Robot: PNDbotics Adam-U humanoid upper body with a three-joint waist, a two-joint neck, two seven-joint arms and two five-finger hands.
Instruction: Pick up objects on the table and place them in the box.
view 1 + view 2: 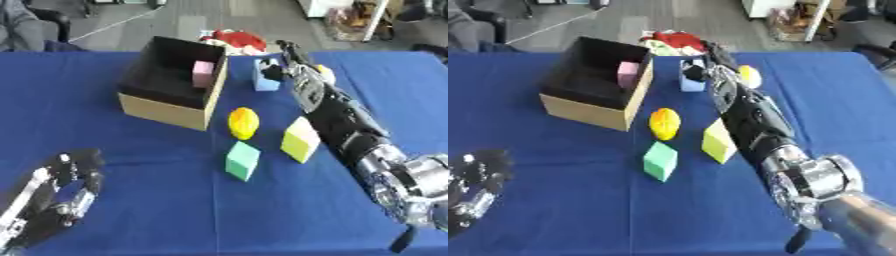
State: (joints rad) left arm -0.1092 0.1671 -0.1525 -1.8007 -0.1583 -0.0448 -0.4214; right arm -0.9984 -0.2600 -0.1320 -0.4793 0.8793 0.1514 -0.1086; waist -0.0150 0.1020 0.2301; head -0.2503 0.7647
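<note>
My right hand (284, 62) is reaching out to the light blue block (265, 75), just right of the box (166, 111); its fingers are touching the block's right side, but I cannot tell whether they are curling round it. My left hand (52, 200) is resting relaxed and holding nothing, well in front of the box. The box is sitting open on the blue desk (131, 210) with a pink block (203, 73) leaning against its right inner wall. The yellow ball (243, 122), green block (242, 160) and yellow block (300, 139) are lying in front of the box, to its right.

Matt blue cloth (131, 200) on the table, cardboard box (166, 112) with black matt inside, shiny silver metal arm joint (820, 182)
</note>
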